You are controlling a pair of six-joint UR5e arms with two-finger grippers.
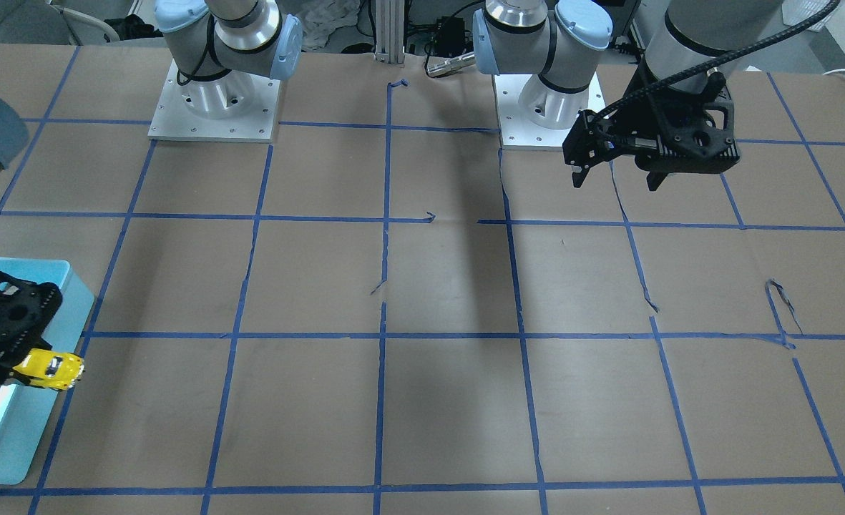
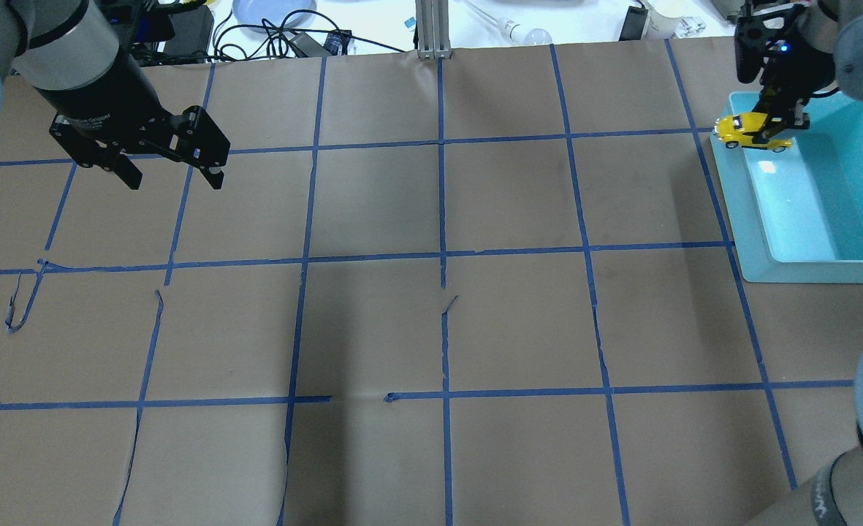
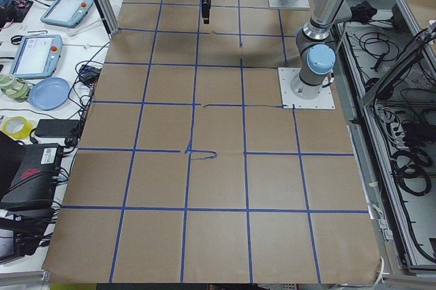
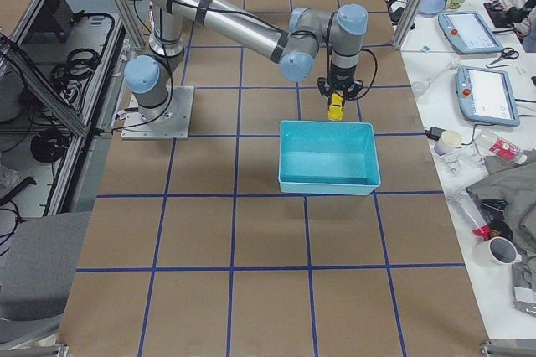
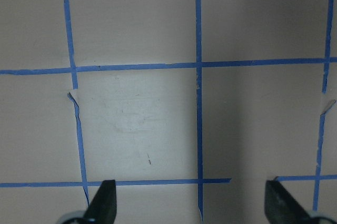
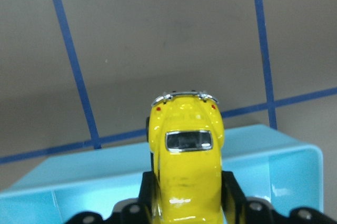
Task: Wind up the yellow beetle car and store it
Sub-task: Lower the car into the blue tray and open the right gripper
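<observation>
Right wrist-mounted view | right gripper [image 6: 187,196] pinched small glossy yellow beetle car [image 6: 185,153] by its sides | car hung over light-blue rectangular plastic bin [image 6: 287,163] rim, one end overhanging | left gripper [image 2: 175,181] spread, empty, well apart | judged best: shift inward, lower, then release.

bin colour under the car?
Light blue bin; the exterior right view shows it best, below the yellow beetle car.

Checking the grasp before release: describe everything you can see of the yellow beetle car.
The yellow beetle car is a small glossy toy, metal or hard plastic by its shine, with a rounded body, dark windows, black wheels, a chrome bumper and two red lights. The right gripper is shut on its sides, fingers touching both flanks. It hangs roughly level over the rim of the light blue bin, bumper end past the rim, apparently touching nothing else.
</observation>
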